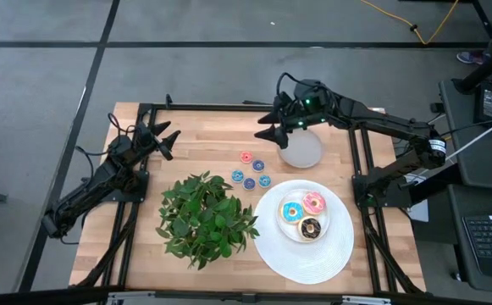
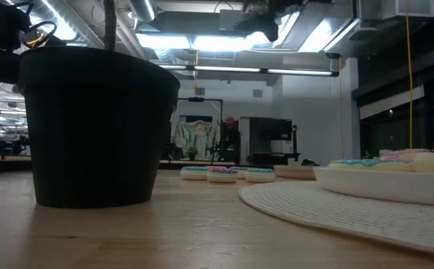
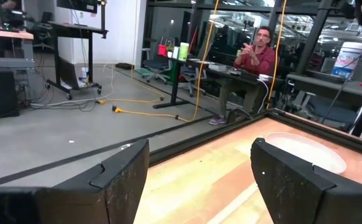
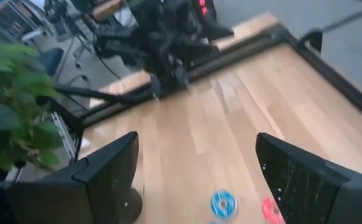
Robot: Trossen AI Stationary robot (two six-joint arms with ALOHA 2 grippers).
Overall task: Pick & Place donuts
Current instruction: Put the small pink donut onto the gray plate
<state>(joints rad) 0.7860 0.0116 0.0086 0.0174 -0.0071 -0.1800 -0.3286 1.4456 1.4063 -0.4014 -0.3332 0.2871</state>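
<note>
Three donuts, light blue (image 1: 293, 211), pink (image 1: 314, 202) and dark brown (image 1: 311, 227), lie flat on a small white plate (image 1: 290, 227) at the table's near right. Several tiny blue and red rings (image 1: 251, 173) lie flat on the wood mid-table; a blue ring (image 4: 223, 203) and a red one (image 4: 269, 210) show in the right wrist view. My right gripper (image 1: 271, 127) hangs open, high above the far middle, beside a grey dish (image 1: 302, 152). My left gripper (image 1: 166, 141) rests open near the far left, pointing level. Both grippers are empty.
A leafy plant (image 1: 205, 216) in a black pot (image 2: 97, 123) stands at the near middle. The plate sits on a round white woven mat (image 1: 313, 258). A black frame (image 1: 360, 161) borders the table. A person (image 3: 255, 59) sits in the room beyond.
</note>
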